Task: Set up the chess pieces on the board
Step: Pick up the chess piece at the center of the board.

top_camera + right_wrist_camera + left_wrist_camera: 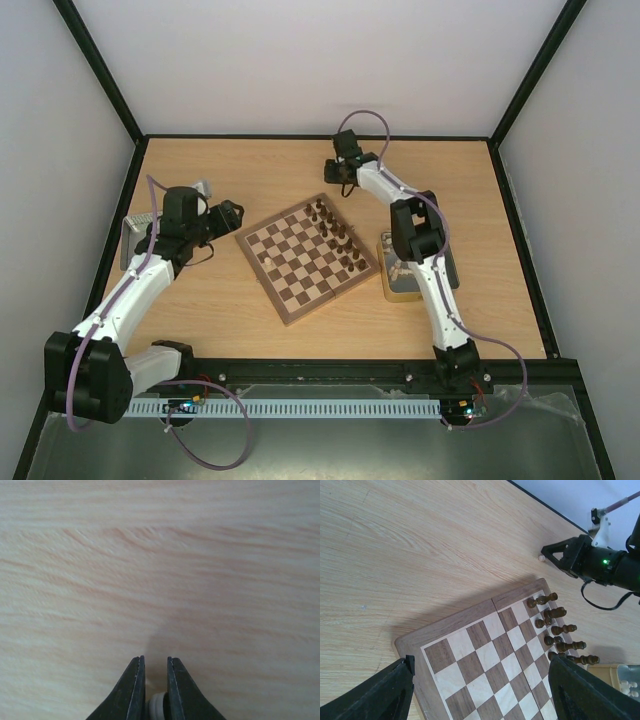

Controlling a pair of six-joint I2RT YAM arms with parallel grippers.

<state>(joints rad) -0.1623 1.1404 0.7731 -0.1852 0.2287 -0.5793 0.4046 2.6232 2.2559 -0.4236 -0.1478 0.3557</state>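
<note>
Just beyond the board's (pixel 300 262) far corner, the right gripper (pixel 155 660) pinches a cream piece (pixel 157 706) between narrow fingers, down at the table (pixel 160 580). The left gripper (pixel 481 660) hangs wide open above another board corner; dark pieces (pixel 560 630) line one edge.

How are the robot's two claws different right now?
The left gripper is wide open; the right gripper is pinched on a cream chess piece. The left gripper hangs over a corner of the board; the right gripper is off the board, low over the table. Both have dark fingers.
</note>
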